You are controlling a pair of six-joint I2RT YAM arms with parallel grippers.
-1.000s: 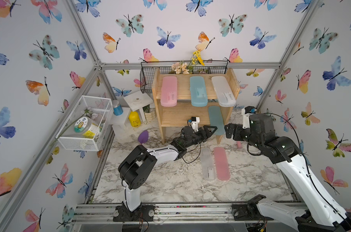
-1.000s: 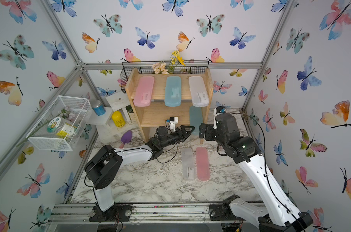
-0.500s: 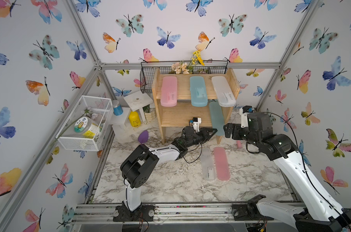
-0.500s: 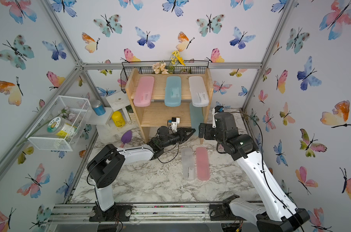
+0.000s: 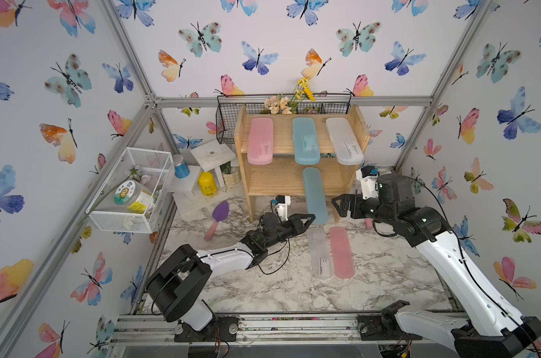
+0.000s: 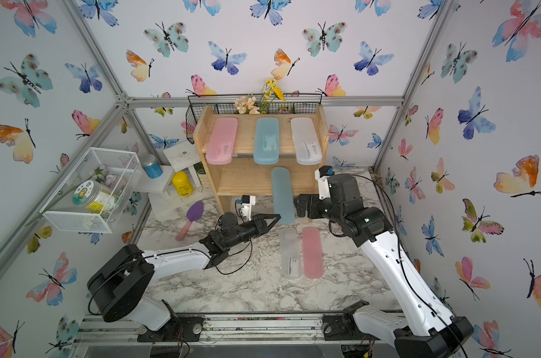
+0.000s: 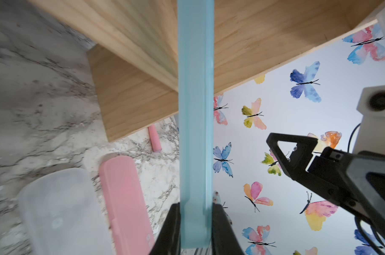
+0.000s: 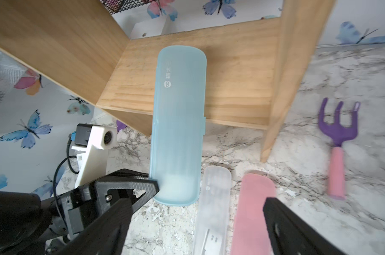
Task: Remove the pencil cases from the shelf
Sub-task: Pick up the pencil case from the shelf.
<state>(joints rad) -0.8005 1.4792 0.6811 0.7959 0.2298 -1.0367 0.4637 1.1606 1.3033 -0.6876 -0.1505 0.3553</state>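
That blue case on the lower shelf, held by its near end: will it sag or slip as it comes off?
Probably stiff: the blue case juts past the lower shelf without drooping. It may pivot, since the left end effector pinches only one end. Its smooth plastic could slip. It looks light, thin and translucent.

Both arms (image 5: 226, 257): white link shells, black joints, black triangular-frame fingers (image 8: 129, 187) w/ screws. Black cables loop off wrists; white camera blocks (image 8: 99, 141) mounted there.

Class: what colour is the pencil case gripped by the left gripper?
Teal-blue pencil case, clearest in the right wrist view.
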